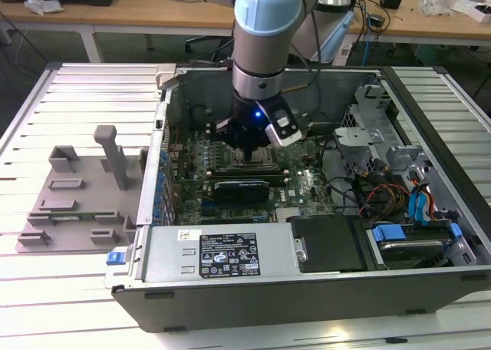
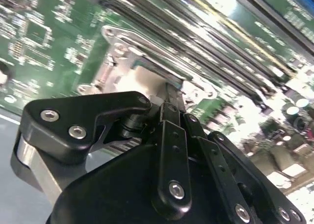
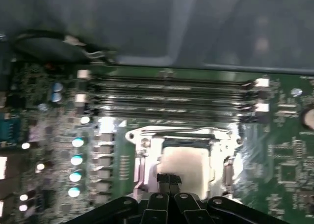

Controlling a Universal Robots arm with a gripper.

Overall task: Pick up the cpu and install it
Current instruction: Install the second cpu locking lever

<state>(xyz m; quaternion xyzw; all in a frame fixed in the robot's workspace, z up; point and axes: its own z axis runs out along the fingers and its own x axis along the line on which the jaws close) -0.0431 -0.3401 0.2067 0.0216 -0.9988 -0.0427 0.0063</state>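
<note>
The cpu [image 3: 189, 162] is a pale silver square lying flat inside the metal socket frame [image 3: 147, 135] on the green motherboard. In the second wrist view the cpu [image 2: 147, 79] shows just past the black fingers, within the socket frame [image 2: 122, 37]. My gripper [image 3: 169, 177] is shut, its narrow fingertips pressed together at the cpu's near edge. I cannot tell whether they touch it. In the exterior view my gripper [image 1: 247, 154] reaches down into the open computer case [image 1: 230, 288], right over the socket.
Memory slots [image 3: 171, 94] run beside the socket. A black expansion card [image 1: 242, 189] lies close to the gripper. Cables [image 1: 383, 196] and a metal drive cage [image 1: 383, 127] fill the case at the exterior view's right. A grey plastic fixture [image 1: 84, 189] sits outside the case.
</note>
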